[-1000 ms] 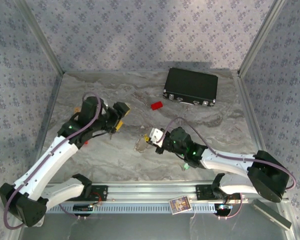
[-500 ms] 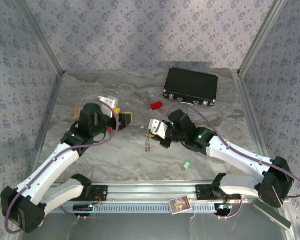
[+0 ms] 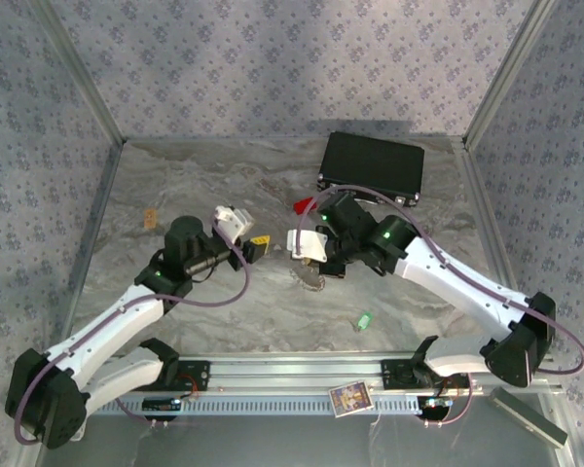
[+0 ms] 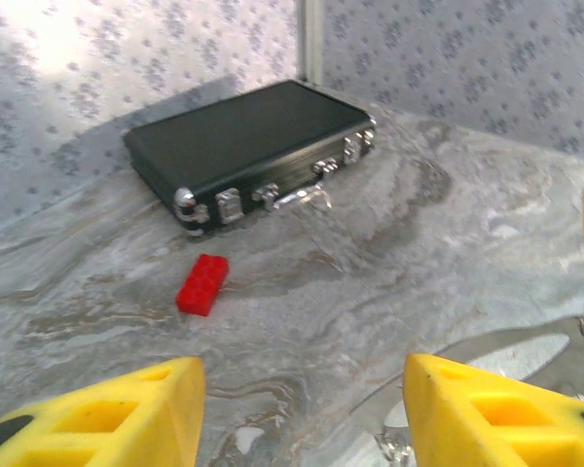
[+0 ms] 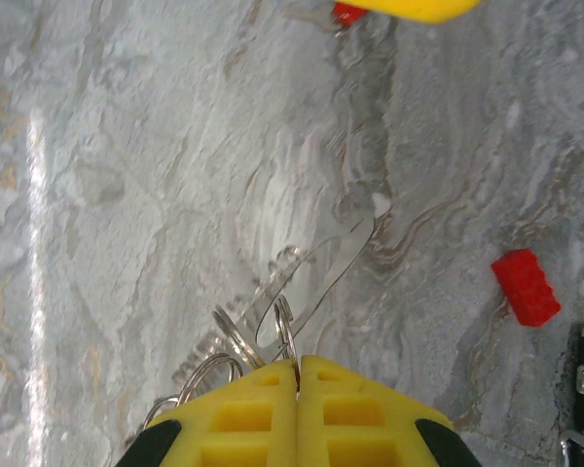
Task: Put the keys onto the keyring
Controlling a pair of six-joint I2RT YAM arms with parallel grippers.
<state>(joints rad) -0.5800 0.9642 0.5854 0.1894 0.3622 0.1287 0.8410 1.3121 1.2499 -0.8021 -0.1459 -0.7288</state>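
Yellow pads (image 4: 107,413) of the left tool (image 4: 300,389) are spread wide, with nothing between them, over the grey marbled counter (image 3: 204,175). A small red piece (image 5: 348,14) is glimpsed beside one of those pads in the right wrist view; whether it is the red key cannot be told. Further right, a red block (image 3: 304,204) is seen lying flat. Nearer the arms, the right tool (image 5: 298,368) is closed tight, with the keyring (image 5: 284,329) pinched by its thin wire between the pads and its silvery loops sticking out past them. The green key (image 3: 363,320) is seen lying on the counter near the front edge, well apart from the keyring. A closed black case (image 3: 372,167) is set at the back.
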